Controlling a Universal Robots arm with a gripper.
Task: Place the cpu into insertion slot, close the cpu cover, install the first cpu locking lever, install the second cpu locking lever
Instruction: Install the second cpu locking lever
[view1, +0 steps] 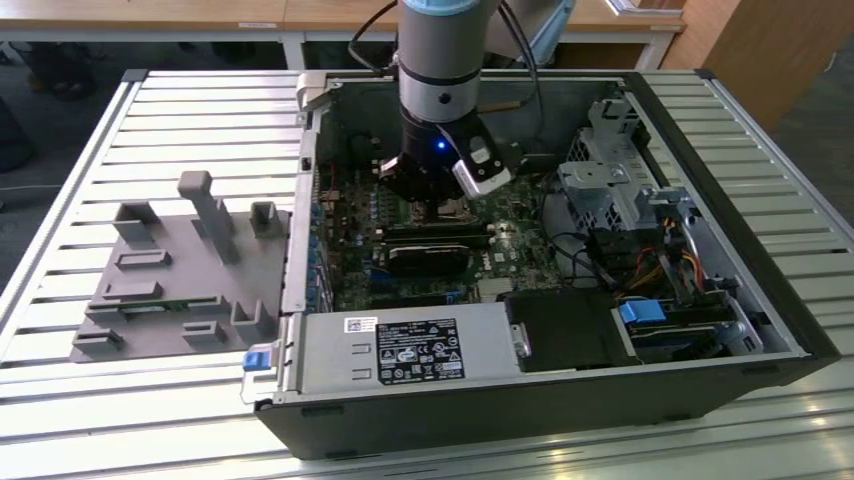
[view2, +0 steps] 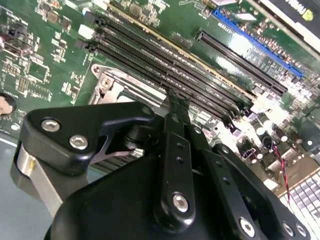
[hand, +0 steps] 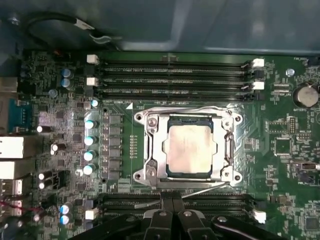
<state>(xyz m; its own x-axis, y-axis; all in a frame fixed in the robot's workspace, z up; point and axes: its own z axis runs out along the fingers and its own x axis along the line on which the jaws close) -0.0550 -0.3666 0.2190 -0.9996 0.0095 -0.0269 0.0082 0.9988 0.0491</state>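
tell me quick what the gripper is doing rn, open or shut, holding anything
gripper: shut, fingers pressed together, nothing seen between them; it hangs at the edge of the socket where the cpu sits under the cpu cover.

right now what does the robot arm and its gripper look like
The arm is a silver-grey tube with a pale blue band at the top, black cables beside it and a small blue light low down. The gripper is matte black, built from flat linkage bars joined with silver screws.

Open computer case on slatted table, grey fixture block beside it.
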